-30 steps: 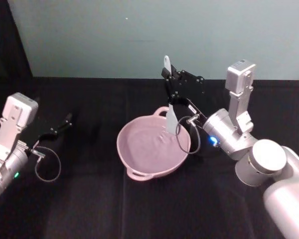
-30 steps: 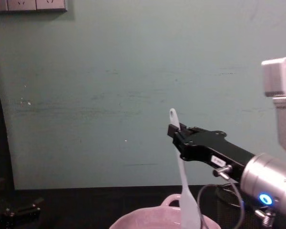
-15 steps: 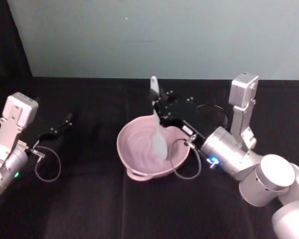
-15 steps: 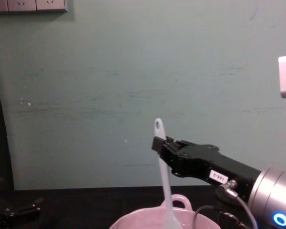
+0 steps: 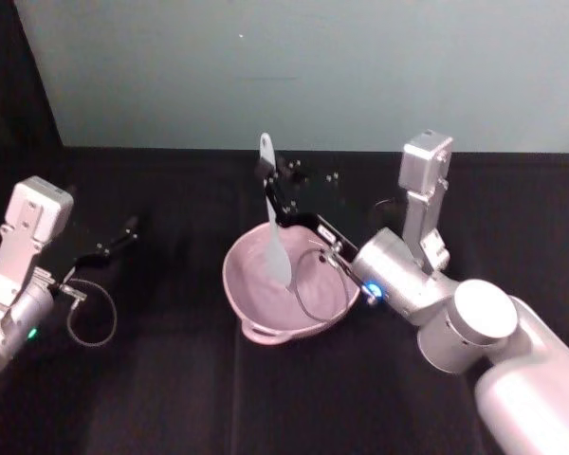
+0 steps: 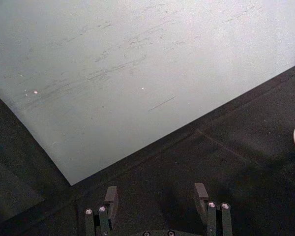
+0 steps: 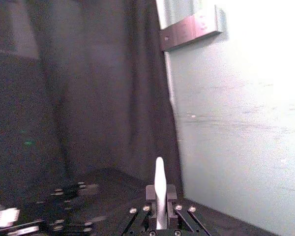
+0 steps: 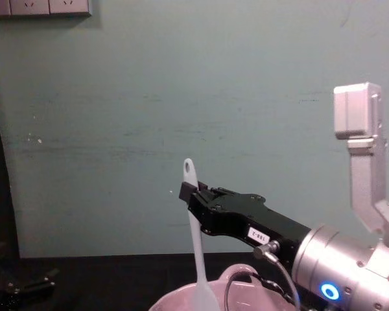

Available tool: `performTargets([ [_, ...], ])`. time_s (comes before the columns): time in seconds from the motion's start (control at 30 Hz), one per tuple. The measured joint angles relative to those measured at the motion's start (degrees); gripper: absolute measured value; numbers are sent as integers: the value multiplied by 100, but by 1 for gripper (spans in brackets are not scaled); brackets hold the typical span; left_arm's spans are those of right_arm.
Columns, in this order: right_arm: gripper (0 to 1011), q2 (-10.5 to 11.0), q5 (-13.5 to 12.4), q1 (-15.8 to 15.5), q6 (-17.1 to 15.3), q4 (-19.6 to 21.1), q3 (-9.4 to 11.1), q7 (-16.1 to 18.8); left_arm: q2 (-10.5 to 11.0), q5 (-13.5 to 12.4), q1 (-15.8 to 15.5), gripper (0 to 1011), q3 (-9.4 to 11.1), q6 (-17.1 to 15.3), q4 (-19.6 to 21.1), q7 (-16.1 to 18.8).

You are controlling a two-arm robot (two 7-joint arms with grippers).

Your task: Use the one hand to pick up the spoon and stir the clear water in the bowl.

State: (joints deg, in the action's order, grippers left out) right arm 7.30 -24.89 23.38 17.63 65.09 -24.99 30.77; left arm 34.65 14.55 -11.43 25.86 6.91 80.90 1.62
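The pale pink bowl sits mid-table; its rim shows low in the chest view. My right gripper reaches over it from the right and is shut on the handle of the white spoon. The spoon stands nearly upright with its flat blade down inside the bowl, over the bowl's left half. In the right wrist view the spoon's handle sticks up between the closed fingers of the right gripper. My left gripper rests open on the table at far left, also seen as the left gripper with spread fingers.
A black cloth covers the table. A pale green wall stands right behind it. A loose cable loop hangs by the left wrist, and another cable droops from the right wrist over the bowl.
My right gripper has swept the spoon leftward across the bowl, from its right rim toward its left half. The left arm has not moved.
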Motion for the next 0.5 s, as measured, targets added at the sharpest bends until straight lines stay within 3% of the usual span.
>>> performTargets([
  [0.2, 125, -216, 295, 461, 498, -825, 151, -246, 0, 0, 0, 1011, 0, 0, 0, 0],
  [0.27, 125, -223, 345, 530, 568, -937, 199, -291, 0, 0, 0, 1011, 0, 0, 0, 0],
  [0.4, 124, -151, 405, 545, 587, -938, 305, -335, 0, 0, 0, 1011, 0, 0, 0, 0],
  [0.5, 124, -19, 403, 391, 490, -649, 387, -324, 0, 0, 0, 1011, 0, 0, 0, 0],
])
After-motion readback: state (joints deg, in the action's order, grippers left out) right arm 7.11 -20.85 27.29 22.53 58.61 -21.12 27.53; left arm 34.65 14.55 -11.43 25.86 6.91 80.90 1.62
